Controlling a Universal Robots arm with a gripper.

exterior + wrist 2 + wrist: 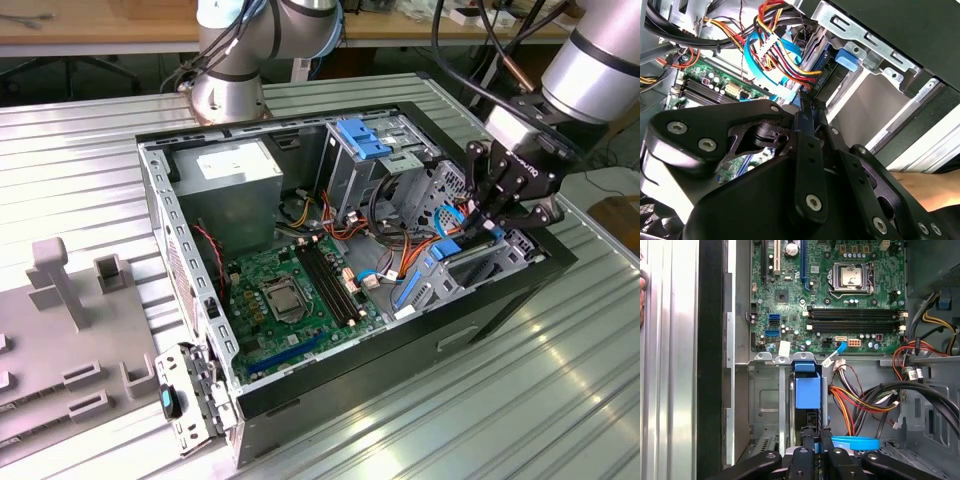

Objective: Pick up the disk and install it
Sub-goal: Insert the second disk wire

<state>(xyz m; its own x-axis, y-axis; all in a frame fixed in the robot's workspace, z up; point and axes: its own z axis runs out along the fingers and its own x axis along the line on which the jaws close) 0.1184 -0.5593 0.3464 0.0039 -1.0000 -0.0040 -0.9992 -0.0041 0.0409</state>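
Note:
The disk (807,416) stands on edge in the metal drive bay (765,405) at the front corner of the open computer case (500,300). Its blue carrier frame (806,386) faces the motherboard. My gripper (812,439) is shut on the disk's narrow edge, its black fingers (805,131) pressed together on the thin dark body. In the exterior view the gripper (492,222) hangs over the case's right end, with the disk's blue carrier (445,250) just below it. Most of the disk is hidden inside the bay.
Red, orange, yellow and blue cables (865,397) crowd the space beside the bay. The green motherboard (290,290) covers part of the case floor. A grey power-supply box (235,170) and a blue-tabbed drive cage (365,140) stand at the back. A grey fixture (60,310) lies on the table.

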